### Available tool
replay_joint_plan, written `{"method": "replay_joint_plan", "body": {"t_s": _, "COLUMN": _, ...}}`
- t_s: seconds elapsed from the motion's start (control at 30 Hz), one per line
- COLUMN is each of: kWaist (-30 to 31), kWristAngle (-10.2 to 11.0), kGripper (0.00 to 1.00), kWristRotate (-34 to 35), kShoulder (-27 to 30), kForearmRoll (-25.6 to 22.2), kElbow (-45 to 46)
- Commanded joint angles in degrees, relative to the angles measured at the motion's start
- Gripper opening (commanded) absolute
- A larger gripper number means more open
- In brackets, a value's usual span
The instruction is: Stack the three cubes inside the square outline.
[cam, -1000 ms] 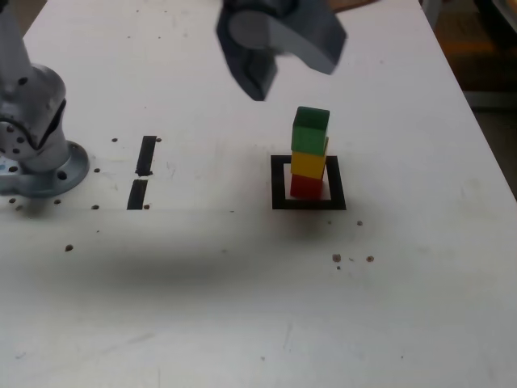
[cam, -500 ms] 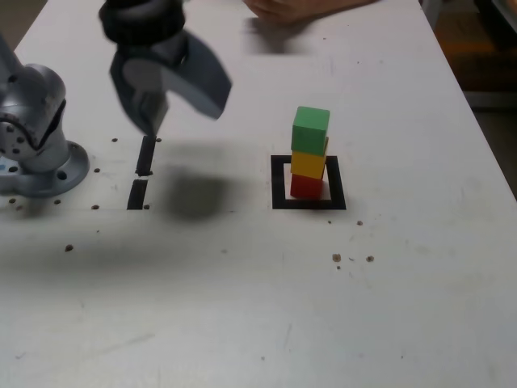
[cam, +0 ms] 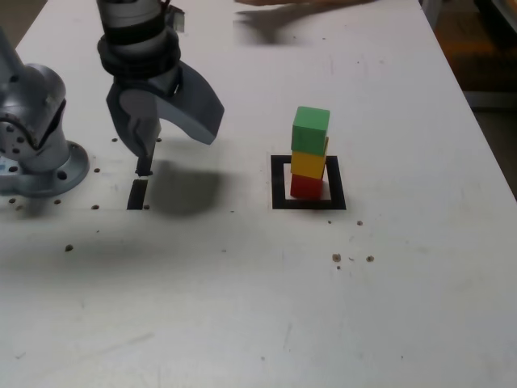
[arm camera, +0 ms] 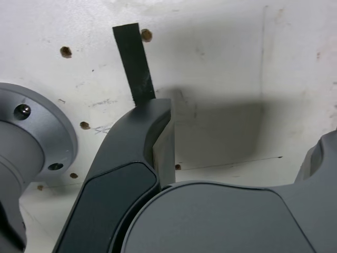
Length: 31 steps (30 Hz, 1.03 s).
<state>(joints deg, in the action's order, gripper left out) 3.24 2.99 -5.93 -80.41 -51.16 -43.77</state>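
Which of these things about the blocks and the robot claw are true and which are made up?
1. The green cube is on top of the tower. True.
2. The red cube is in the middle. False: it is at the bottom, under the yellow cube.
3. The tower stands inside the square outline. True.
4. The gripper is holding a cube. False: it is open and empty, over the black strips at the exterior view's left.
5. The gripper is touching the tower. False: it is well apart from it.
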Motion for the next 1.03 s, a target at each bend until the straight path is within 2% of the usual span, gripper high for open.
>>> {"method": "replay_joint_plan", "body": {"t_s": 0.0, "kWaist": -0.1, "kWristAngle": -0.1, "kGripper": 0.93, "kWristRotate": -0.4, "kShoulder": -0.9, "kForearmRoll": 0.1, "kElbow": -0.7}}
{"method": "replay_joint_plan", "body": {"t_s": 0.57, "kWaist": 0.0, "kWristAngle": -1.6, "kGripper": 0.93, "kWristRotate": -1.1, "kShoulder": -2.4, "kForearmRoll": 0.3, "kElbow": -0.6}}
{"method": "replay_joint_plan", "body": {"t_s": 1.0, "kWaist": 0.8, "kWristAngle": -3.4, "kGripper": 0.93, "kWristRotate": -1.3, "kShoulder": -5.7, "kForearmRoll": 4.4, "kElbow": -1.4}}
